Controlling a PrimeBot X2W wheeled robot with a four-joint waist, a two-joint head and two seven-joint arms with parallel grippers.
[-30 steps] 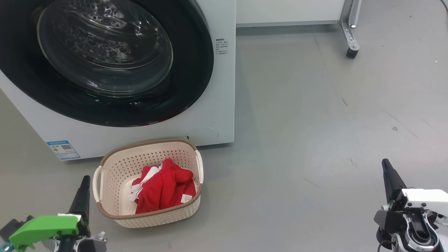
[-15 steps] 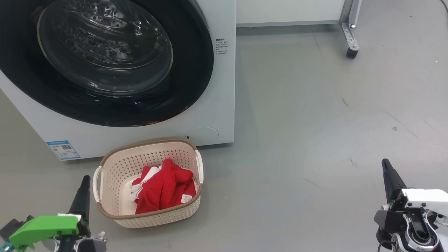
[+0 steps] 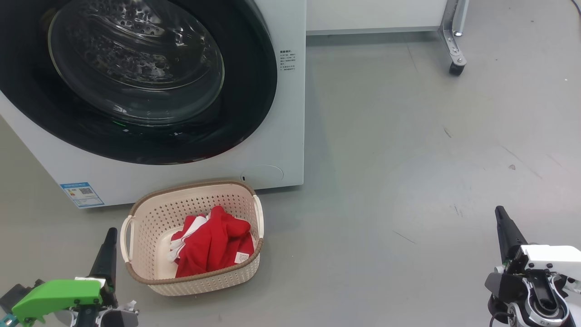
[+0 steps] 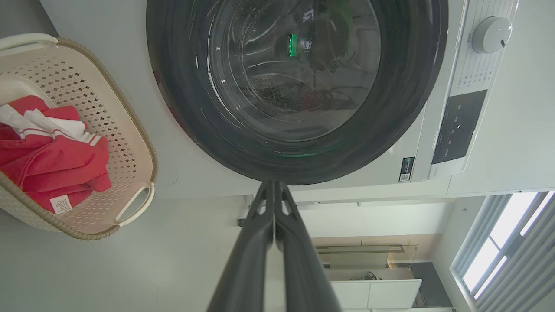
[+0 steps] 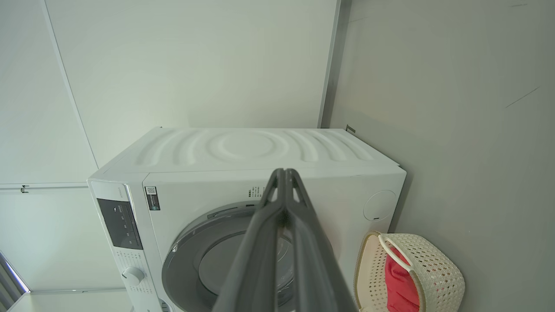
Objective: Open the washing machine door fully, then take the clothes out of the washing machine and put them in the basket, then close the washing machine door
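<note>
clothes (image 3: 213, 247) stay heaped in the basket (image 3: 190, 185), nothing moved.

Nothing reads clearly: on the washing machine (image 3: 290, 136), a blue QR sticker (image 3: 81, 194) at 7 o'clock of the washing machine door (image 3: 249, 113) and a small-print block (image 3: 287, 61) at 3 o'clock; on the clothes (image 3: 213, 245), a white label (image 3: 243, 258)

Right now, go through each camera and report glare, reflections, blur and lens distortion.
Head view: sharp, evenly lit, pale glare streaks on the washing machine door glass. Left wrist view: a green glint mirrored in that glass, the window blown out white, the left gripper soft close up. Right wrist view: the wide-angle lens bows the wall seams and tilts the washing machine; the right gripper looks blurred.
</note>
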